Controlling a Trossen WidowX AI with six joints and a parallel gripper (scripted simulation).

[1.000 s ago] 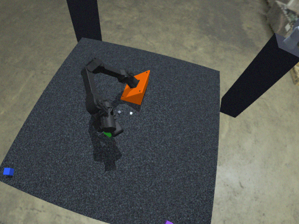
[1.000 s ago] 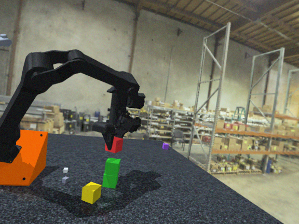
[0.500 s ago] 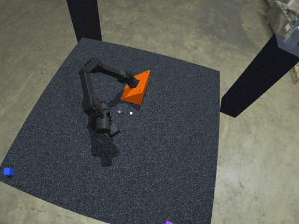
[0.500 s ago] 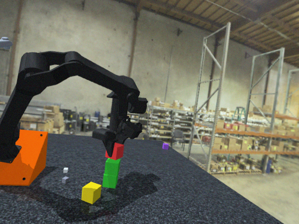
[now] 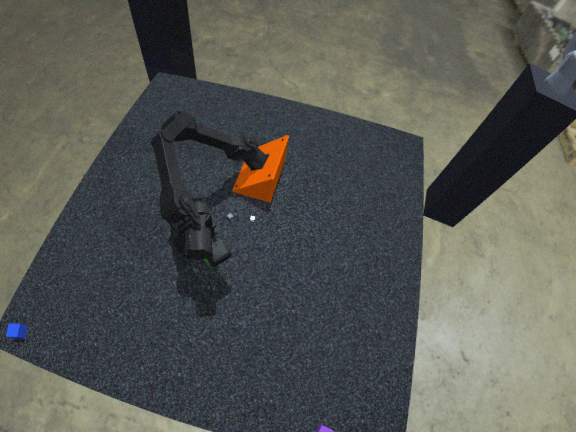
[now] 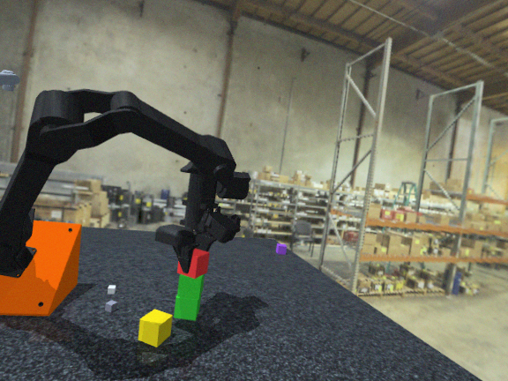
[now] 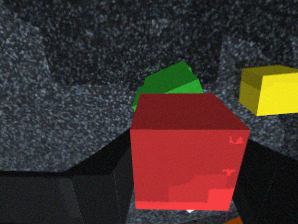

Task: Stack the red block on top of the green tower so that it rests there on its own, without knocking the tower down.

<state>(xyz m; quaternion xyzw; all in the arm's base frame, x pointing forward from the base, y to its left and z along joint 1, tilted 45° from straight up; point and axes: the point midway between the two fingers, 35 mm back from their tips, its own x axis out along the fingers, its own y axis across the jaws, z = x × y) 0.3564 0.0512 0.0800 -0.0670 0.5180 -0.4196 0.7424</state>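
hand (image 6: 194, 256) clamped on red block (image 6: 194, 264) | block at tower (image 6: 189, 296) top, looks touching, slightly skewed | I'd square it over tower, ease down, release gently, lift straight up

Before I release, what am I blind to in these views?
- Top view: red block, yellow cube and most of the green tower hidden under the gripper.
- Wrist view: red block covers the tower's top face.
- Exterior view: whether red block touches the tower.
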